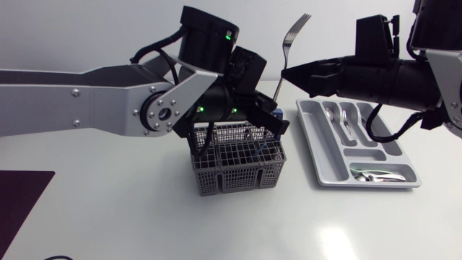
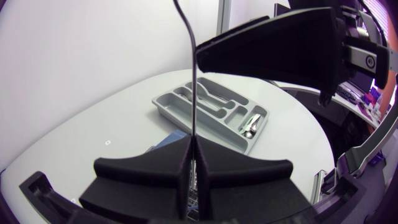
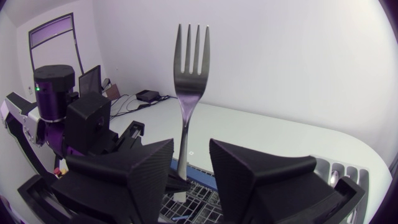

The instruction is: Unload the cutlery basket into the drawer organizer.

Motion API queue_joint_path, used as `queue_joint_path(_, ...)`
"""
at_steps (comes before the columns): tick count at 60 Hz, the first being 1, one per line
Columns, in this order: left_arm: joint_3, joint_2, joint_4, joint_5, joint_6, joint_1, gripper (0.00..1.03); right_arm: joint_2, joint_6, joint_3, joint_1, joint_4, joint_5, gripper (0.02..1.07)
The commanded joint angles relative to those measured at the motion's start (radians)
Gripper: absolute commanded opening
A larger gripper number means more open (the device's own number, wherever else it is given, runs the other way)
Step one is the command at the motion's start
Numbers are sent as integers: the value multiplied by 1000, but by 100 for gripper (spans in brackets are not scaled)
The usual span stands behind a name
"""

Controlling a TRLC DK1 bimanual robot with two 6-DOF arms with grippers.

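Scene: two robot arms meet above a grey wire cutlery basket [image 1: 238, 170] at the middle of a white surface.
Fork: a steel fork [image 1: 292, 36] stands upright in the air over the basket, tines up.
Left arm: the left arm [image 1: 86, 101] reaches in from the left. Its jaws are closed on the low end of the fork's handle [image 2: 194, 81], just above the basket.
Right arm: the right arm [image 1: 390, 76] reaches in from the right. Its jaws are set apart with a narrow gap, and the fork's handle [image 3: 189, 56] stands in that gap, higher up than the left hold. It lies close to one finger, and the other finger is clear of it.
Drawer organizer: the grey tray [image 1: 312, 144] lies to the right of the basket. A spoon and a fork lie in two of its long compartments, and more shiny cutlery lies in the near cross compartment.
Step in hand: this looks like a handover of the fork from the left jaws to the right.
Doing it well: centre the handle in the gap and close the right jaws squarely on its flat sides. Only then should the left jaws let go, or the fork may tip or drop back into the basket. After that, carry it to the long compartment that already holds a fork.
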Motion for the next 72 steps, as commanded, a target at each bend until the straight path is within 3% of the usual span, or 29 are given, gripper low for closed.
queue_joint_path(1,37,15,2,22,-36,13,3,18,37,26,10,13,1,33)
queue_joint_path(21,37,14,-7,42,-40,10,3,56,37,60,16,10,-8,28)
queue_joint_path(31,40,15,-12,48,-40,11,3,56,37,71,16,4,-17,9)
queue_joint_path(54,43,12,-12,70,-45,25,4,59,35,65,20,-10,-43,8)
queue_joint_path(58,45,11,-12,71,-45,31,9,59,34,62,20,-11,-43,8)
queue_joint_path(62,43,5,-12,77,-45,40,25,58,31,60,19,-16,-43,8)
queue_joint_path(69,39,-14,-9,77,-45,56,62,55,20,56,1,-31,-54,8)
queue_joint_path(72,35,-23,-4,77,-45,65,71,52,15,53,-15,-37,-59,8)
